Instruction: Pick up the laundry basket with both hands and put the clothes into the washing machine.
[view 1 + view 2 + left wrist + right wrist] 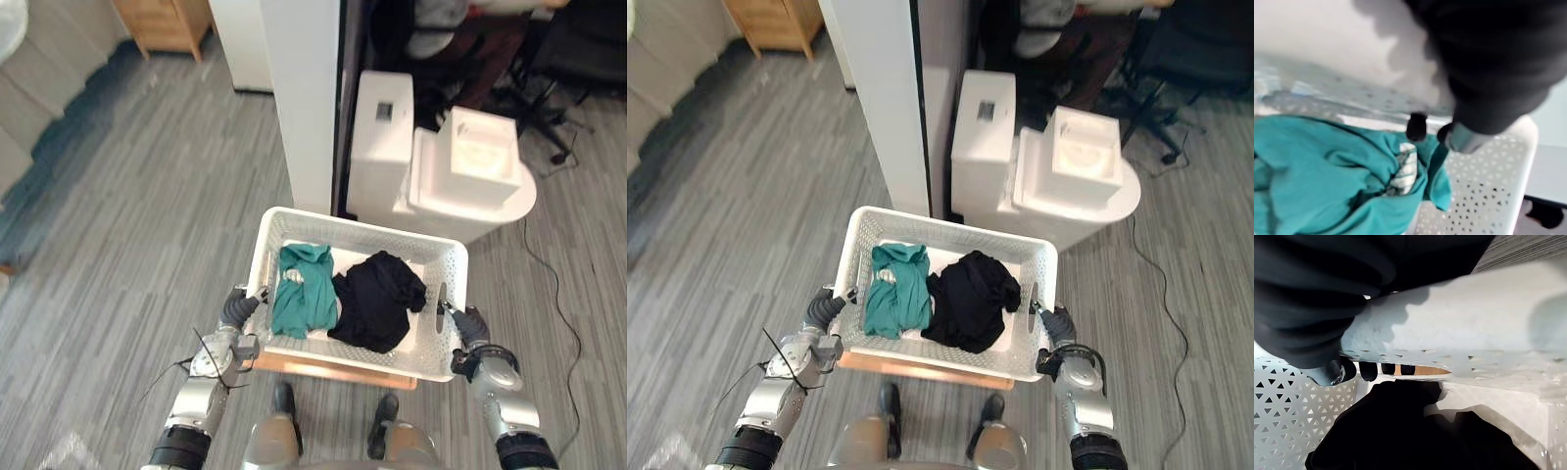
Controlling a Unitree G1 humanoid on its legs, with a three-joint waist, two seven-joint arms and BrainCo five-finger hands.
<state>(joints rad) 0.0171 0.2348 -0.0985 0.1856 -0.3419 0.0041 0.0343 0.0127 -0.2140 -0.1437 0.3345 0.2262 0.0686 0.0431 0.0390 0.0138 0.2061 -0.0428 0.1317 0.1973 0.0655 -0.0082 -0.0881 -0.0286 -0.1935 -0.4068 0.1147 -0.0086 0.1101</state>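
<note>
The white perforated laundry basket (362,227) sits straight ahead of me, holding a teal garment (304,289) on its left and a black garment (377,299) on its right. My left hand (235,311) grips the basket's left rim, dark fingertips (1418,127) hooked over the edge above the teal garment (1327,171). At the right rim, my right hand (470,328) has its fingertips (1369,370) curled through the handle slot, over the black garment (1400,431). A white toilet stands just beyond the basket.
A wooden board (333,372) shows under the basket's near edge. A white pillar (304,98) rises behind the basket to the left of the toilet. A seated person (451,29) and an office chair (578,59) are at the back right, a wooden cabinet (167,24) at the back left.
</note>
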